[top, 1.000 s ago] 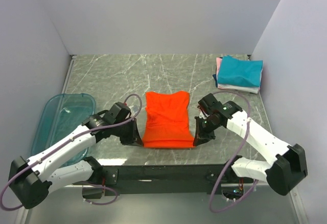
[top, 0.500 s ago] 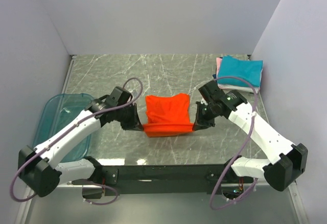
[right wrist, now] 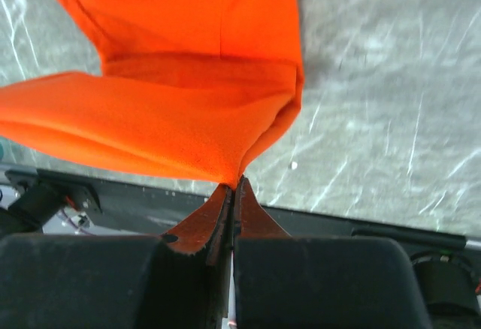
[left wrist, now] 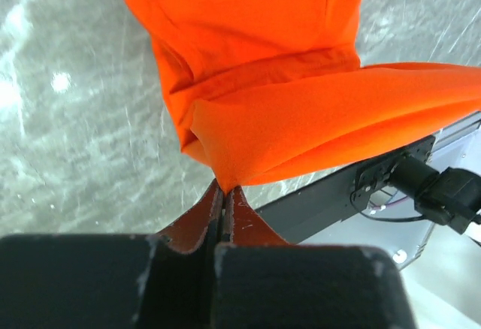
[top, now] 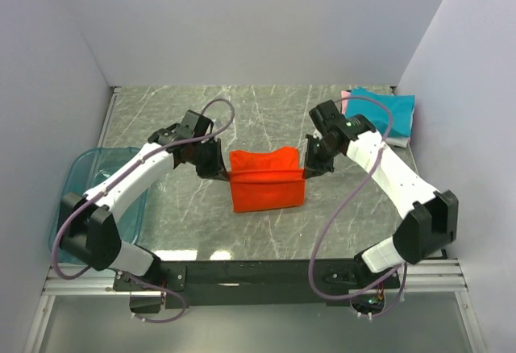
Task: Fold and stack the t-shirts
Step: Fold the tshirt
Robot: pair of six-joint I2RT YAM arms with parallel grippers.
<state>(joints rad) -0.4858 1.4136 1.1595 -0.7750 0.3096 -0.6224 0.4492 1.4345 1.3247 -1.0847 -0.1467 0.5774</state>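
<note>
The orange-red t-shirt (top: 266, 182) lies in the middle of the marble table, its near half lifted and folded back over its far half. My left gripper (top: 222, 171) is shut on the shirt's left hem corner (left wrist: 222, 180). My right gripper (top: 307, 168) is shut on the right hem corner (right wrist: 237, 179). Both hold the hem raised over the far part of the shirt, and the cloth (left wrist: 316, 119) hangs taut between them (right wrist: 150, 134). A stack of folded teal, pink and white shirts (top: 379, 113) lies at the back right, partly hidden by my right arm.
A translucent blue-green plastic bin (top: 89, 177) sits at the left table edge, under my left arm. White walls close in the back and both sides. The black mounting rail (top: 258, 272) runs along the near edge.
Both grippers have carried the shirt's near hem away from the arm bases toward the back, folding the shirt roughly in half. The visible shirt has become much shorter.
</note>
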